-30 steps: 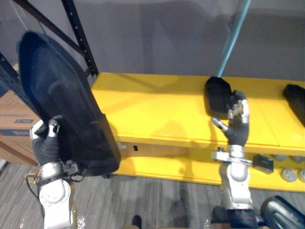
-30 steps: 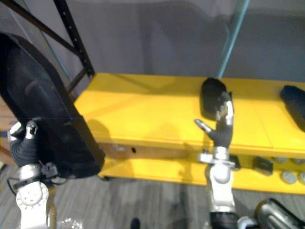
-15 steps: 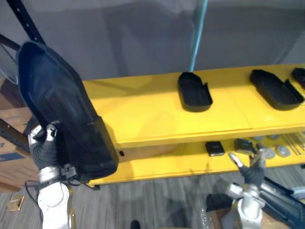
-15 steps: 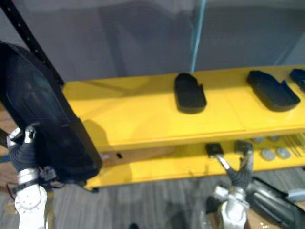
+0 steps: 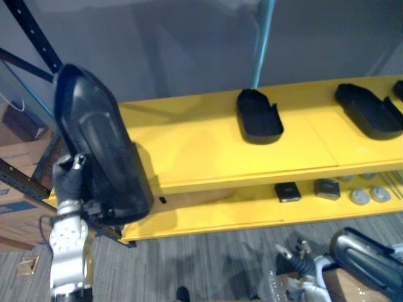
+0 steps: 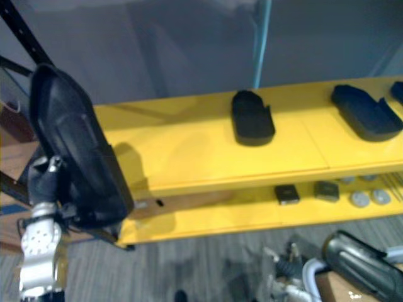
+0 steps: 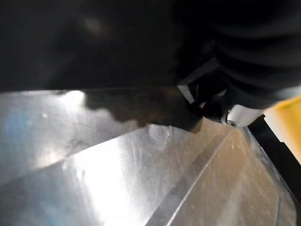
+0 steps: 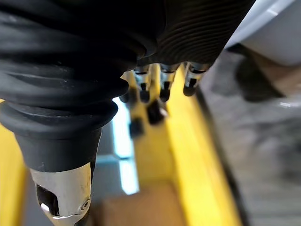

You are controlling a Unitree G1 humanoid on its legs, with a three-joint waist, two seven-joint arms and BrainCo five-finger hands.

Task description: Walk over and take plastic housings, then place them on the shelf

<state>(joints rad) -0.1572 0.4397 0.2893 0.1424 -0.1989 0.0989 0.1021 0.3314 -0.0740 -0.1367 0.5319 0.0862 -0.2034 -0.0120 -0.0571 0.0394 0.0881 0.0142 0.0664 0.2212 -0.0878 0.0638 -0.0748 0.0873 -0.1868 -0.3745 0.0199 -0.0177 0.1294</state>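
A large black plastic housing [image 5: 101, 151] stands upright at the left end of the yellow shelf [image 5: 201, 148], in front of its edge. My left hand [image 5: 68, 184] is shut on its lower part, thumb against its side; the dark housing [image 7: 94, 42] shows close in the left wrist view. Three more black housings lie on the top board, one in the middle [image 5: 258, 116], one at the right [image 5: 368, 110] and one partly in view at the far right edge. My right hand [image 5: 296, 257] hangs low near the floor, its straight fingers [image 8: 162, 84] holding nothing.
The lower board carries small black boxes [image 5: 287, 191] and grey discs [image 5: 360, 196]. A teal post [image 5: 261, 38] rises behind the shelf and a black rack upright [image 5: 31, 31] stands at the left. Cardboard boxes [image 5: 16, 189] sit at far left. A dark curved part [image 5: 368, 264] lies bottom right.
My right hand has dropped from beside the middle housing on the shelf down to near the floor. The view has shifted. The left hand still holds the big housing, now nearer the shelf.
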